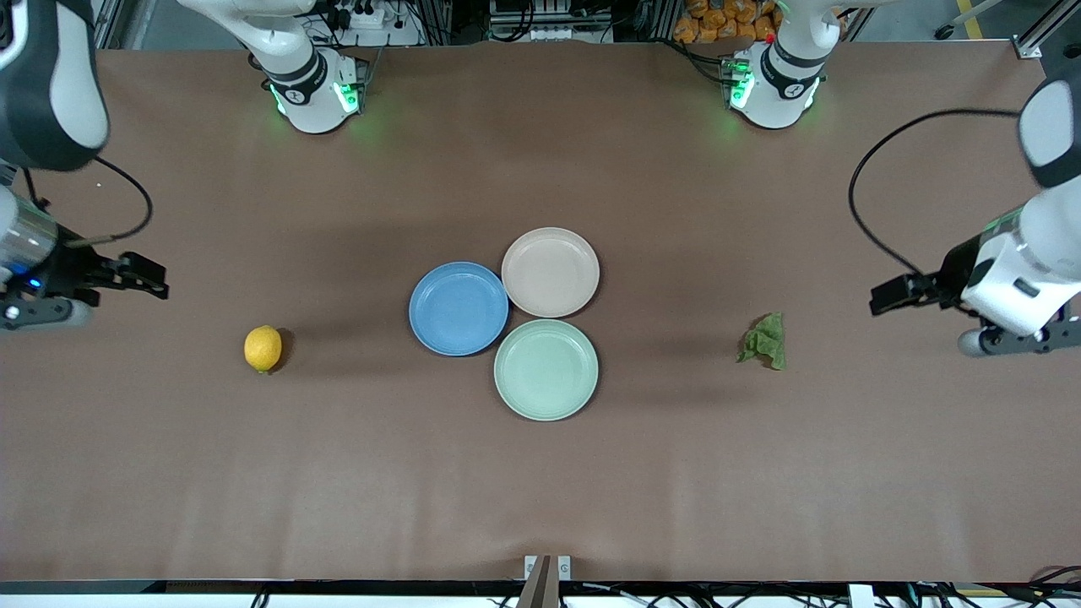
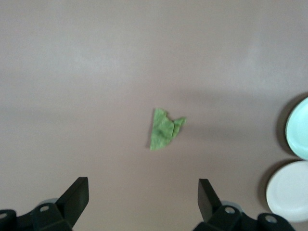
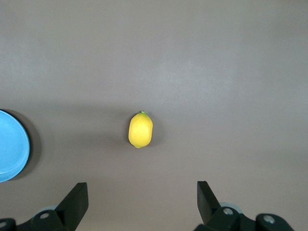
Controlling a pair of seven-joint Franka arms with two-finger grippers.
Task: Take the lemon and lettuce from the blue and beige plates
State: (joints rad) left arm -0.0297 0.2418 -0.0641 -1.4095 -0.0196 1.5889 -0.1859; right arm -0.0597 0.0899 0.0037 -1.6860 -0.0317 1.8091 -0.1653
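The lemon (image 1: 263,348) lies on the bare table toward the right arm's end, not on any plate. It also shows in the right wrist view (image 3: 140,130). The lettuce (image 1: 765,340) lies on the bare table toward the left arm's end and shows in the left wrist view (image 2: 164,128). The blue plate (image 1: 459,308) and the beige plate (image 1: 551,272) sit empty at the table's middle, touching. My right gripper (image 1: 156,279) (image 3: 142,188) is open and empty, up in the air beside the lemon. My left gripper (image 1: 882,300) (image 2: 143,185) is open and empty, up in the air beside the lettuce.
A pale mint-green plate (image 1: 545,369) sits empty against the other two, nearer to the front camera. The left wrist view shows its edge (image 2: 299,127) and the beige plate's edge (image 2: 291,190). The right wrist view shows the blue plate's edge (image 3: 12,147).
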